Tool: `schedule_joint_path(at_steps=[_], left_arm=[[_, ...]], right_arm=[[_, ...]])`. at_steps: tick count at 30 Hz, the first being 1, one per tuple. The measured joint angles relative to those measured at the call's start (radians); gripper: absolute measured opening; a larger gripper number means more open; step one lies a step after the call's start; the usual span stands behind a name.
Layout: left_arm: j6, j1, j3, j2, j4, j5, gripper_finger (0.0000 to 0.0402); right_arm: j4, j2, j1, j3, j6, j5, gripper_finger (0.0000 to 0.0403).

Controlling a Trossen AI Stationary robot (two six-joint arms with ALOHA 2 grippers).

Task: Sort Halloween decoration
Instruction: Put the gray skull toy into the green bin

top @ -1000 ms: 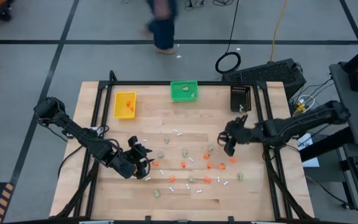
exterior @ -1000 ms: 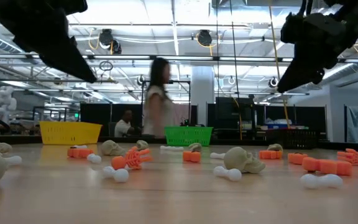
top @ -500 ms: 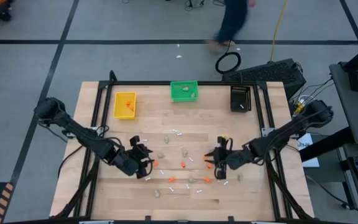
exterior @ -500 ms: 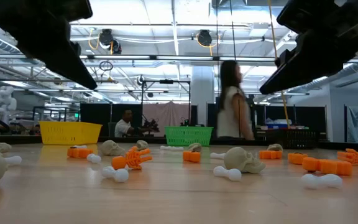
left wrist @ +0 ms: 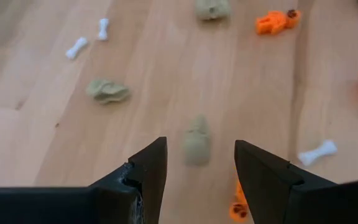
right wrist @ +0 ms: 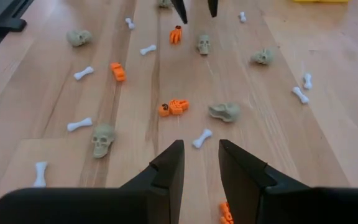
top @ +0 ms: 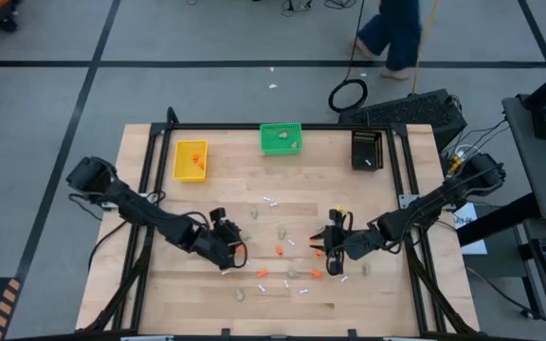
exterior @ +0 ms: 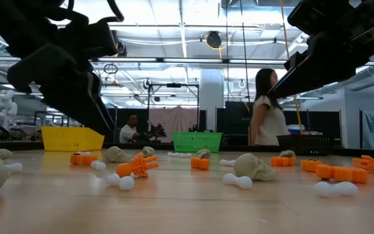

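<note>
Tiny plastic Halloween decoration pieces [top: 287, 258], orange bits, beige skulls and white bones, scatter below the green mesh bin [top: 281, 138], where the left gripper [left wrist: 196, 163] and right gripper [right wrist: 198, 163] hover with jaws parted and empty, so each should centre on one piece before closing.

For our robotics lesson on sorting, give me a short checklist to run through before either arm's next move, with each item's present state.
1. Left gripper open, nothing held: ok.
2. Beige-grey plastic skull lined up between the left gripper's jaws: ok.
3. Right gripper open, nothing held: ok.
4. Small white plastic bone just ahead of the right gripper: ok.
5. Yellow, green and black rectangular bins standing at the table's far edge: ok.
6. Person walking beyond the table, away from the arms: ok.
</note>
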Motion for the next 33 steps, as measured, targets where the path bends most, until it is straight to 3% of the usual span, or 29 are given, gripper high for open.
schedule_joint_path(at_steps=[25, 33], left_arm=[[0.060, 0.080, 0.000, 0.012, 0.036, 0.086, 0.0187], [0.065, 0.080, 0.000, 0.083, 0.039, 0.086, 0.0187]], right_arm=[[0.002, 0.000, 0.000, 0.000, -0.006, -0.001, 0.0089], [0.002, -0.001, 0.000, 0.000, -0.007, -0.001, 0.0089]])
